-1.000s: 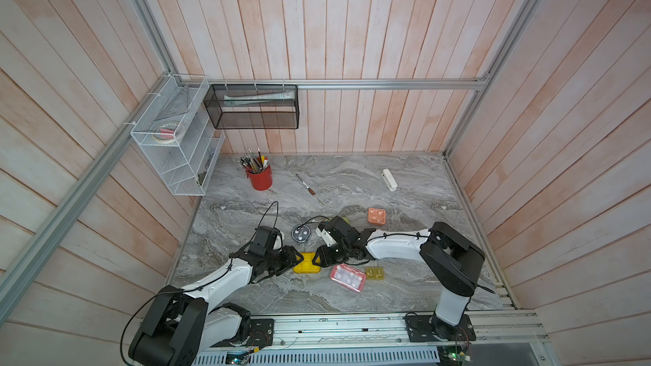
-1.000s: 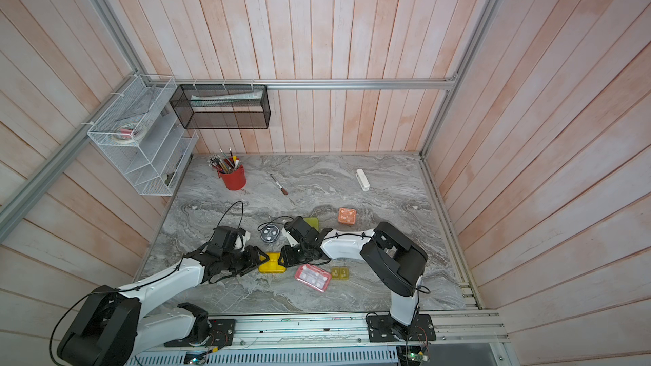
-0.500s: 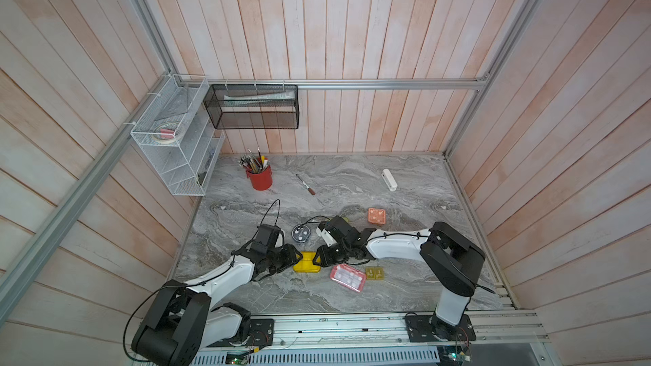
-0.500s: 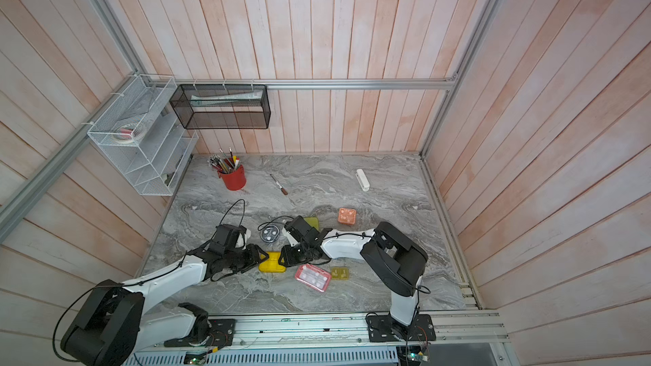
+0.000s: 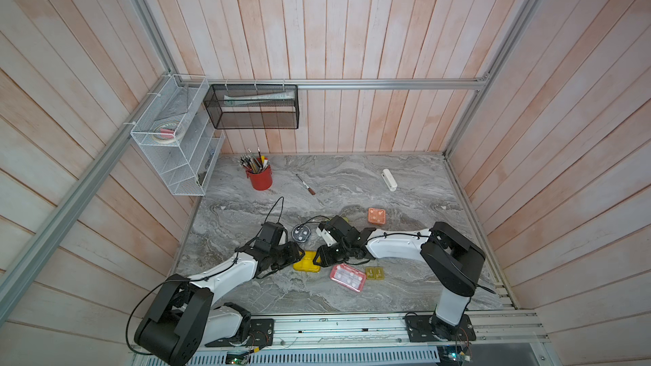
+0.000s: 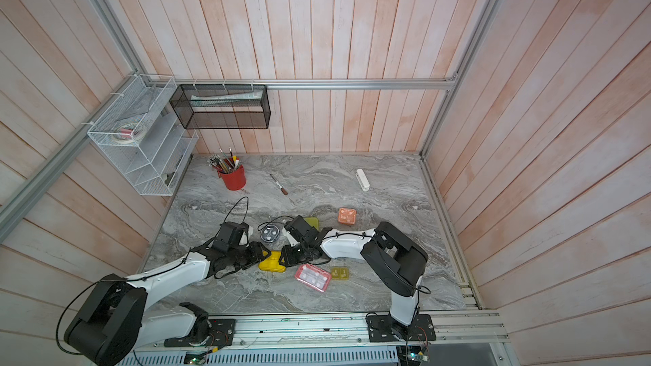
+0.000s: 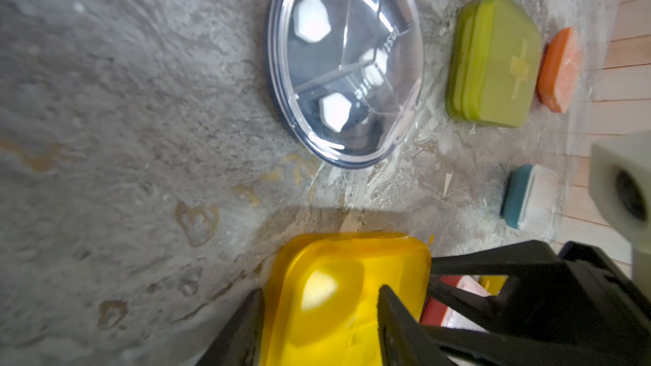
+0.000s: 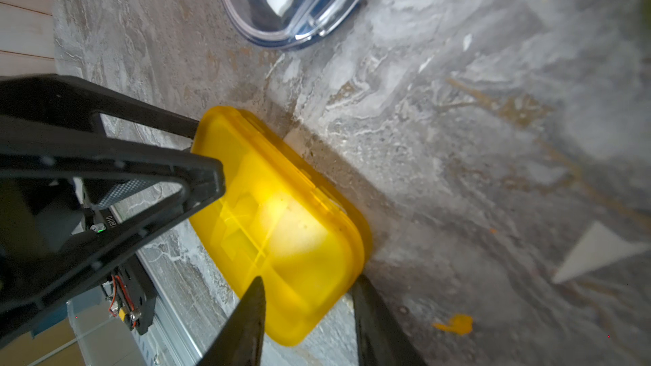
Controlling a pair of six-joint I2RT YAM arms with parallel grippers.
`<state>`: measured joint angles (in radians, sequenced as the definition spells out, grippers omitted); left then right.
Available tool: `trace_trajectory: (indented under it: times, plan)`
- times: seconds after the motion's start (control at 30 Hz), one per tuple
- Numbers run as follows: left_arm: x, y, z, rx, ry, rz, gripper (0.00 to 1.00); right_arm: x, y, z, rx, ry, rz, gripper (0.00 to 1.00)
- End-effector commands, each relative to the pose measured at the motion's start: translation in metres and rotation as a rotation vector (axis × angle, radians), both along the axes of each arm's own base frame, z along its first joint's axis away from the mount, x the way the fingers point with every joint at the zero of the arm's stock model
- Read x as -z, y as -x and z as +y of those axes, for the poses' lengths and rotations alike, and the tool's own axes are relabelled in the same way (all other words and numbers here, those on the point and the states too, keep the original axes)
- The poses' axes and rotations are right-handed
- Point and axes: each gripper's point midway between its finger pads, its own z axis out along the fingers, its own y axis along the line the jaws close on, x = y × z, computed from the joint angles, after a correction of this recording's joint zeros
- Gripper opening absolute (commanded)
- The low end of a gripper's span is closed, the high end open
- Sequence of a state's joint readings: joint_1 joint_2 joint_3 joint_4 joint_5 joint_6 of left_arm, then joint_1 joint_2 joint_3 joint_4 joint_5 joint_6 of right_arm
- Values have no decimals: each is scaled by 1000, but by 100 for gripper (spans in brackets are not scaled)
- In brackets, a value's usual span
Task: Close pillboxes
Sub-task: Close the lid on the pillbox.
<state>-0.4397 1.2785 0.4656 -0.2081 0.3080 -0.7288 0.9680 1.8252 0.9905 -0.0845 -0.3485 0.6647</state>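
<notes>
The yellow pillbox [image 5: 307, 263] [image 6: 273, 263] lies on the marble near the front, with its lid lying down on the base. My left gripper [image 5: 298, 258] [image 7: 317, 325] is closing around one end of it. My right gripper [image 5: 317, 258] [image 8: 310, 311] is shut on the opposite end. The dark round pillbox [image 5: 301, 233] [image 7: 345, 65] sits just behind under a clear lid. The pink pillbox [image 5: 347, 277] and the small amber pillbox [image 5: 374, 272] lie to the front right. Behind my right arm are the orange pillbox [image 5: 376, 215], the lime-green pillbox [image 7: 493, 61] and the blue-grey pillbox [image 7: 525, 198].
A red cup of pens [image 5: 260, 177], a small knife [image 5: 305, 184] and a white oblong bar [image 5: 389, 179] lie toward the back of the table [image 5: 405, 286]. A white wire shelf [image 5: 172, 135] and a black mesh basket [image 5: 253, 107] hang on the walls. A yellow chip [image 8: 454, 323] lies beside the box.
Both grippers stay at the ends of the yellow pillbox. The left arm's fingers shifted very slightly on it; the box has not moved.
</notes>
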Motion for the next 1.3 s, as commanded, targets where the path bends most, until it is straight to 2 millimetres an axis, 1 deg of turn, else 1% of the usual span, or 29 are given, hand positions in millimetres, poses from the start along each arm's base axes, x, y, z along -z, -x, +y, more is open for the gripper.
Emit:
trace_trajectory:
  times: [0.0, 0.13, 0.27, 0.43, 0.7, 0.9, 0.97, 1.03, 1.13, 1.23, 1.27]
  plan:
    - [50, 45, 40, -21, -252, 187, 50, 28, 5, -24, 11, 138, 0, 42]
    - [51, 45, 40, -17, -260, 189, 45, 29, 5, -24, 10, 139, 1, 41]
    - [51, 46, 40, -14, -261, 191, 45, 29, 5, -24, 11, 140, -1, 41]
    - [53, 46, 38, 8, -302, 191, 40, 30, 5, -25, 12, 144, 1, 40]
    - [56, 48, 37, 31, -383, 196, 40, 33, 1, -31, 7, 231, -60, 40]
    - [53, 50, 37, 29, -383, 191, 41, 38, 7, -25, -26, 267, -84, 42]
    - [51, 50, 37, 22, -378, 185, 41, 37, 7, -24, -21, 262, -86, 43]
    - [47, 48, 36, 15, -371, 170, 42, 34, 5, -24, -15, 259, -95, 43]
    - [31, 40, 35, -11, -343, 119, 50, 26, 3, -23, -6, 245, -109, 44]
    - [8, 28, 29, -44, -254, 46, 52, 18, 0, -21, 4, 213, -117, 45]
    - [-1, 24, 29, -63, -216, 21, 55, 14, 0, -19, 5, 194, -119, 46]
